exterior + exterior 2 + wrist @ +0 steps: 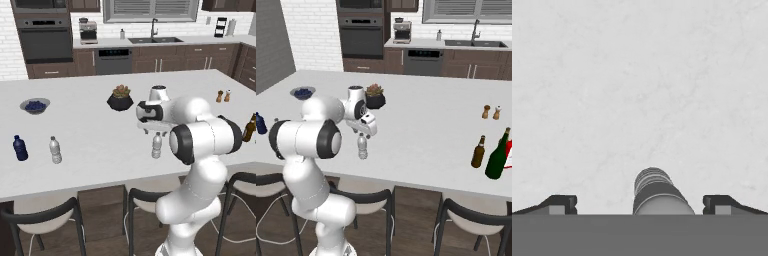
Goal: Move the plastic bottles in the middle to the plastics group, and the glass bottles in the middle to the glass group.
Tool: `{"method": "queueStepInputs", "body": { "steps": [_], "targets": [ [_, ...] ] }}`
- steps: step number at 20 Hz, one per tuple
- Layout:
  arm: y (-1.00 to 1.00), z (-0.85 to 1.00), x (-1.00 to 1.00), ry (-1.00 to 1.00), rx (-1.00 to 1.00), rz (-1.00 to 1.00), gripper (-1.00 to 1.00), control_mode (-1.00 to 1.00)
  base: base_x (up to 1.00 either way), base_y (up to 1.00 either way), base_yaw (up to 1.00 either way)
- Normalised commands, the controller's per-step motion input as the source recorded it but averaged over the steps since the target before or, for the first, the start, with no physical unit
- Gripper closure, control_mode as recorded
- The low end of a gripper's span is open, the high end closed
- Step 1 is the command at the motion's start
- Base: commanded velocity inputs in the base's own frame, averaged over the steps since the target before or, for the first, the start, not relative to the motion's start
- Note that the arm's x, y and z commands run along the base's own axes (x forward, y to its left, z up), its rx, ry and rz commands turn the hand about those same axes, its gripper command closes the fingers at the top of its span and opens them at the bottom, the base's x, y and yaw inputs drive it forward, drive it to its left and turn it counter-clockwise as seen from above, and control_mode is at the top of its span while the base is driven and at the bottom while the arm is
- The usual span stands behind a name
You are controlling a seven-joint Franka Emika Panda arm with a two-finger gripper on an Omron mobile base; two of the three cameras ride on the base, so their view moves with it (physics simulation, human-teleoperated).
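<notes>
Hovering over the clear plastic bottle [157, 145] at the counter's [100, 135] near edge, gripper [640, 202] spread wide, fingers [559, 204] either side of the bottle's ribbed top, gripping nothing. Looks like the pick-up step. Next, likely: lower, close, then carry toward nine o'clock, to the blue bottle [19, 148] and capped bottle [55, 150].

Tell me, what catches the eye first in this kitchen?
The big white robot arm, bending over the pale island counter, with its pincer open above a small clear plastic bottle near the front edge. Far to the left stand a dark blue bottle and another clear bottle. At the right end stand a brown glass bottle and a green wine bottle.
</notes>
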Motion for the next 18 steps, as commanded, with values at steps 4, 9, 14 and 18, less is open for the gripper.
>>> {"method": "queueStepInputs", "body": {
  "steps": [4, 9, 14, 18],
  "targets": [
    [0.00, -0.02, -0.01, 0.06, 0.00, 0.00, -1.00, -1.00, 0.00, 0.00, 0.00],
    [-0.09, 0.00, -0.10, 0.08, 0.00, 0.00, -1.00, -1.00, 0.00, 0.00, 0.00],
    [-0.18, 0.00, -0.17, 0.08, 0.00, 0.00, -1.00, -1.00, 0.00, 0.00, 0.00],
    [-0.01, -0.01, -0.17, 0.04, 0.00, 0.00, -1.00, -1.00, 0.00, 0.00, 0.00]
  ]
}}
